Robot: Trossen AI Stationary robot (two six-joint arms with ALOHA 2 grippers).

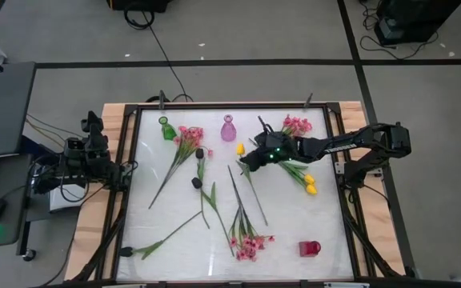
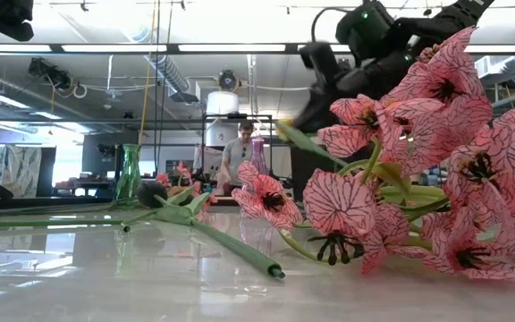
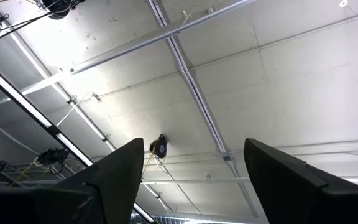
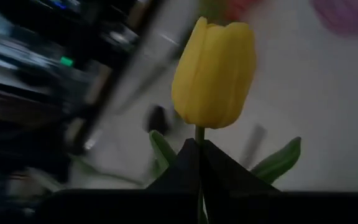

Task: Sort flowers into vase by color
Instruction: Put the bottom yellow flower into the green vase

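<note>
The right gripper (image 4: pixel 199 163) is pinched closed on the stem of a yellow tulip (image 4: pixel 214 71), just below its bloom. In the high view that yellow tulip sits at about twelve o'clock from the table's (image 1: pixel 326 232) centre, beside the pink vase (image 1: pixel 228 129). The left gripper (image 3: pixel 191 180) gapes wide, holding nothing, off the table's nine o'clock edge, pointed at the ceiling.

Right end effector (image 1: pixel 246 158) clamped shut — left (image 3: pixel 191 180) agape.

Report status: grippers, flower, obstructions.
Right gripper shut on yellow tulip, lifted near pink vase. Left gripper open, parked at table's edge. No obstruction seen.
</note>
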